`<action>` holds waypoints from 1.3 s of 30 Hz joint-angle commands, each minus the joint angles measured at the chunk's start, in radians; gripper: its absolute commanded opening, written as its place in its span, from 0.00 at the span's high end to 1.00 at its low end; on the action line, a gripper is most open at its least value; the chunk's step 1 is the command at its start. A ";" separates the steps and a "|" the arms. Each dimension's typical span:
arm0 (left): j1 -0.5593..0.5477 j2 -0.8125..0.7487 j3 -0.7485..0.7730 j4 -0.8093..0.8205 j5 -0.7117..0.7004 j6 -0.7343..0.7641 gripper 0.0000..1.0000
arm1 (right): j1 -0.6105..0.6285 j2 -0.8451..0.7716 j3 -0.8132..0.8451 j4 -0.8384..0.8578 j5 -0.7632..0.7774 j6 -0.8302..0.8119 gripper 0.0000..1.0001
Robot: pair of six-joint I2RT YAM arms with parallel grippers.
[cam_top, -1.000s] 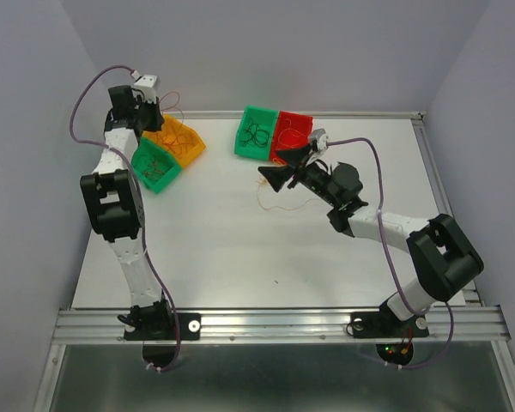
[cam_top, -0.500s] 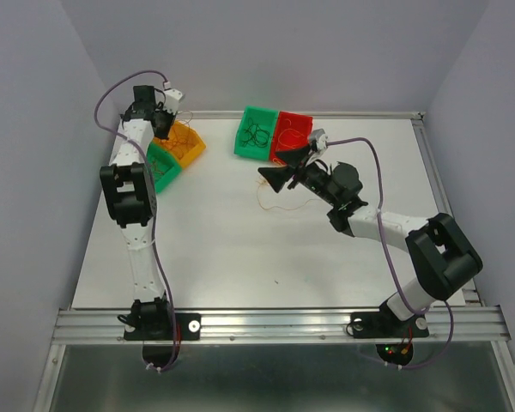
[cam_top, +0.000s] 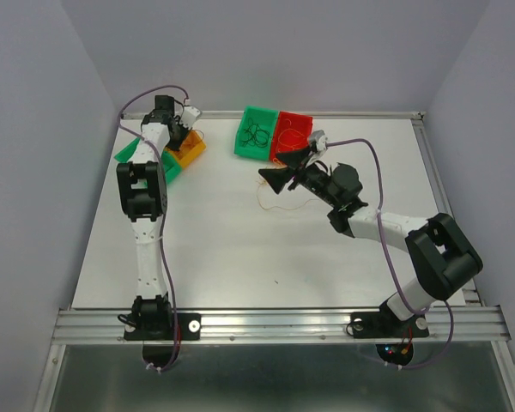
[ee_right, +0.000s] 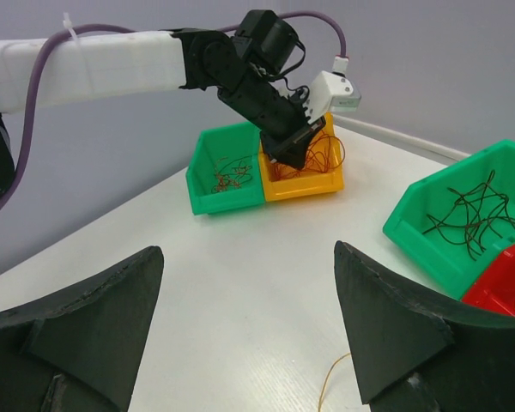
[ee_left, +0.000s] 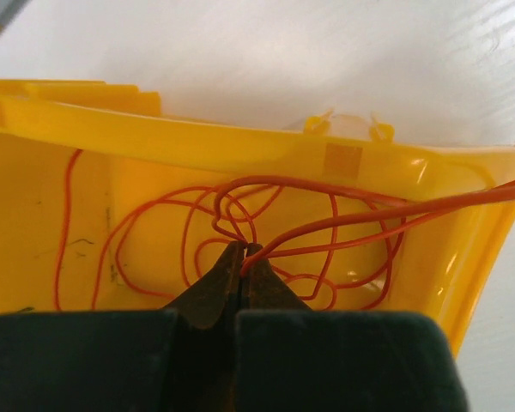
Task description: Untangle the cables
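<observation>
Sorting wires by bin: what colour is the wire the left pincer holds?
Orange. The wire shows best in the left wrist view.

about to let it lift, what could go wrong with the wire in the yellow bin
The left gripper is shut on one orange wire that crosses other loops in the yellow bin. Lifting may drag the whole bundle out or tip the bin. The thin wire could also slip from the closed tips.
</observation>
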 commanded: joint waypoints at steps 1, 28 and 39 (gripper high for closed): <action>0.007 -0.001 0.020 -0.070 0.040 -0.003 1.00 | -0.006 0.007 -0.007 0.039 -0.007 0.006 0.15; 0.035 -0.248 -0.302 0.173 0.091 -0.586 1.00 | -0.007 -0.026 -0.041 0.039 -0.001 0.002 0.16; 0.026 -0.315 -0.404 0.216 -0.215 -0.769 0.97 | -0.008 -0.016 -0.041 0.041 -0.001 -0.003 0.16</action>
